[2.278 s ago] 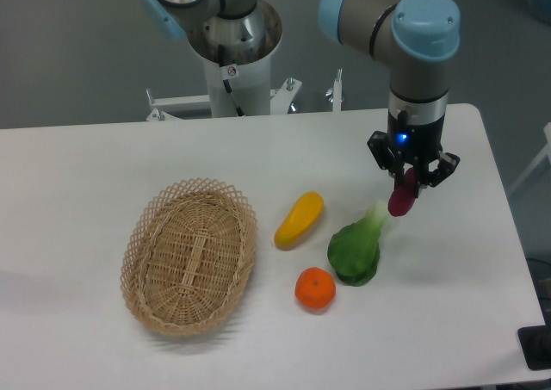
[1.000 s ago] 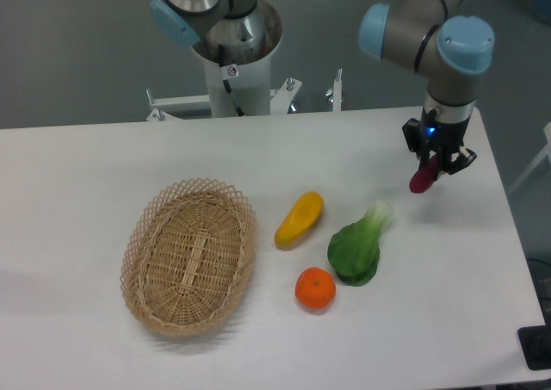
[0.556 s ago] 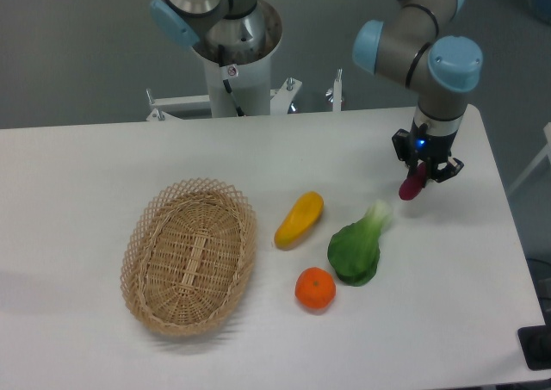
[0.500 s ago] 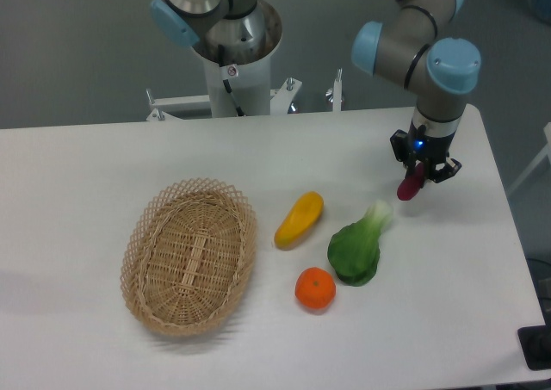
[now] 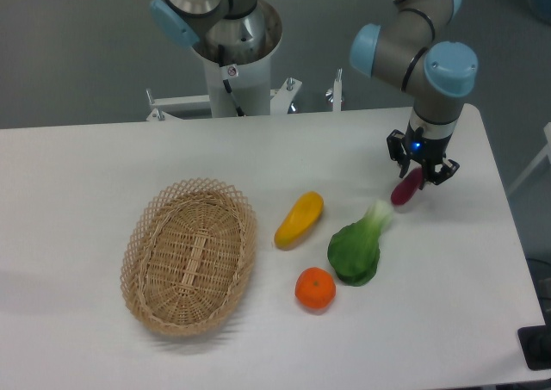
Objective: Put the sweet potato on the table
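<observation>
With the gripper [image 5: 417, 171] pinching the sweet potato [image 5: 406, 188] low over the table [image 5: 448, 269] beside the green vegetable [image 5: 355, 248], placement seems underway, and release likely comes next.

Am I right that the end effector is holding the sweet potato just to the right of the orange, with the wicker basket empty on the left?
Not quite: the end effector holds the sweet potato up and right of the green vegetable, far from the orange, as the fixed camera shows. The wicker basket is indeed empty on the left.
</observation>
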Available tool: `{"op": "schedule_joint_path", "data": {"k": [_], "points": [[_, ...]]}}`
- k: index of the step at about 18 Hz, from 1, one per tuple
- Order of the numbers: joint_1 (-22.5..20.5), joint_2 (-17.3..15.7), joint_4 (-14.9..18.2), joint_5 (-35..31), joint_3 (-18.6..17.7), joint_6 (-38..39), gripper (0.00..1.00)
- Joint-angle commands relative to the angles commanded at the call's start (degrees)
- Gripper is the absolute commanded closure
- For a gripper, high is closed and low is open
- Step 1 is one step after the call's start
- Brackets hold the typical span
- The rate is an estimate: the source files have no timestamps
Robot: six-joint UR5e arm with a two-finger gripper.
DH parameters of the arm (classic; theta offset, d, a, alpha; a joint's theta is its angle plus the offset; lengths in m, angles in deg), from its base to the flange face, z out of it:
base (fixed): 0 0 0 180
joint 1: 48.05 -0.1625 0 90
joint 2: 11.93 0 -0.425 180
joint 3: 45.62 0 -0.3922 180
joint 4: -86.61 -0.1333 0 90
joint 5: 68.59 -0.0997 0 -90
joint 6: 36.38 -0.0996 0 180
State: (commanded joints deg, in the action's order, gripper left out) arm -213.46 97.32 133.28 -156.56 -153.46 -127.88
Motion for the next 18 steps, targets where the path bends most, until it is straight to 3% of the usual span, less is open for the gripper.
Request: {"op": "schedule_joint_path", "data": {"k": [11,13,16,18], "points": [[1.84,-2.98,0.00,0.09,5.09,4.23,0.00],[2.98,-3.34,0.35,0.26,8.07,4.40,0.00],[3.08,-4.04,2.54,-0.17,12.38,4.31,0.00],[2.55,-5.01,7.88,-0.09,15.71,4.14,0.00]]}}
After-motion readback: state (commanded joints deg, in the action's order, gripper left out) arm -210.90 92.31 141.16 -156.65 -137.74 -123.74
